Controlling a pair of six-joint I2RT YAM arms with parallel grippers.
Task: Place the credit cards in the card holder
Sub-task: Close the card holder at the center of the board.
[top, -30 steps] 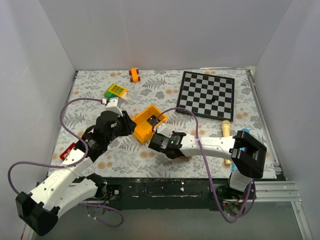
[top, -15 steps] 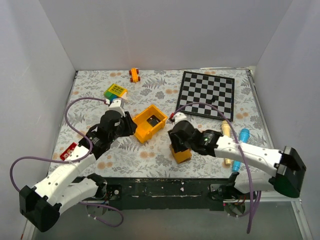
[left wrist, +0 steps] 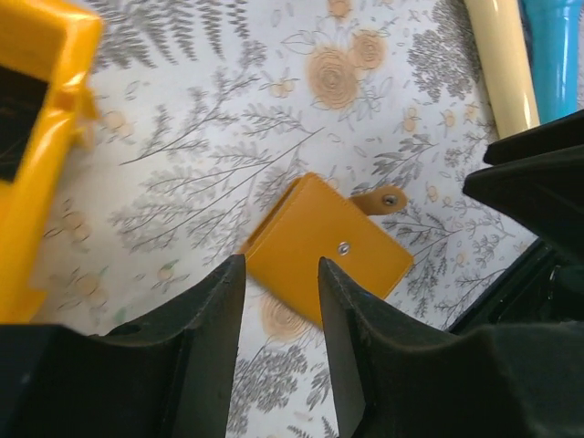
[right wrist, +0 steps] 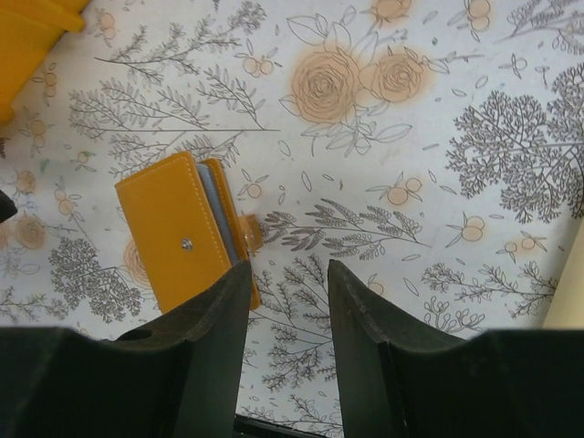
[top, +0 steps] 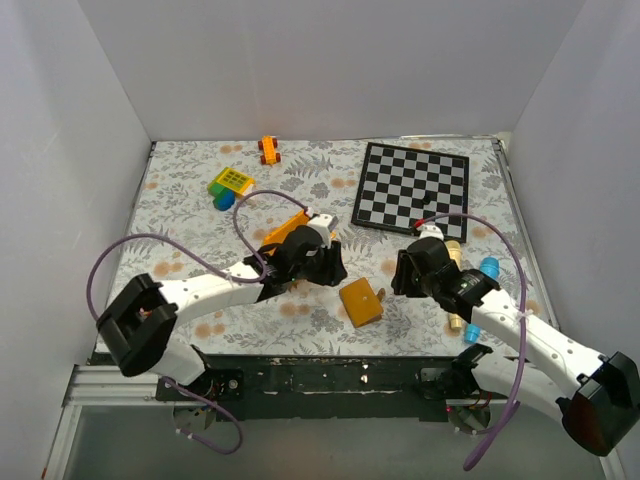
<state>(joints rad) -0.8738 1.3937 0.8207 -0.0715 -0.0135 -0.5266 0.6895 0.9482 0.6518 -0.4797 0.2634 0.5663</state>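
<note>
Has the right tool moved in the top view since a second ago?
Yes. The right tool has swung right, from in front of the near left corner of the chequered board to just in front of its near edge.

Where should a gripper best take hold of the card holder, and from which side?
Probably from above, pinching across two opposite edges: the card holder lies flat and folded, and its unfastened snap tab looks too small to grip.

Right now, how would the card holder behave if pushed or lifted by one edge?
It would probably slide, not roll: the card holder lies flat on the table. Its snap strap sticks out unfastened, so lifting one flap may let it flop open. It looks thin, so likely light.
</note>
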